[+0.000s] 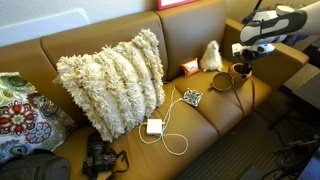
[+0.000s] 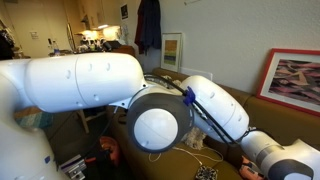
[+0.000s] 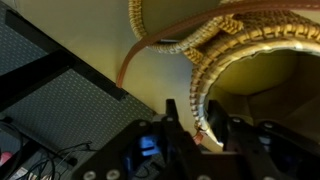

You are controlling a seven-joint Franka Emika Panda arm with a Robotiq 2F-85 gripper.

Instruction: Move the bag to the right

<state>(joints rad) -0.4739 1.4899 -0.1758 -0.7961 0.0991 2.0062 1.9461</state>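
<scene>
PANDA ARM AT THE COUCH: The hand hangs over the end of a brown leather couch, pointing almost straight down. The white arm reaches in from two o'clock in an exterior view.

In the wrist view the hand enters from six o'clock. Its dark fingers are set narrow on either side of the braided rim of the bag. Whether they press the rim cannot be told.

The bag sits on the couch's end seat cushion, directly under the hand, with its round, cup-like mouth facing up. Its thin strap loops out toward six o'clock across the cushion.

A fluffy white tuft stands near the bag at ten o'clock, against the backrest. A small orange item is just beside the tuft at nine o'clock. A patterned square lies flat at eight o'clock of the bag.

Further along, a white charger with its cable rests in front of a shaggy pillow. A black camera lies at seven o'clock of that pillow.

In an exterior view the arm's thick white links fill the picture and bend down toward five o'clock, in front of a framed picture.
</scene>
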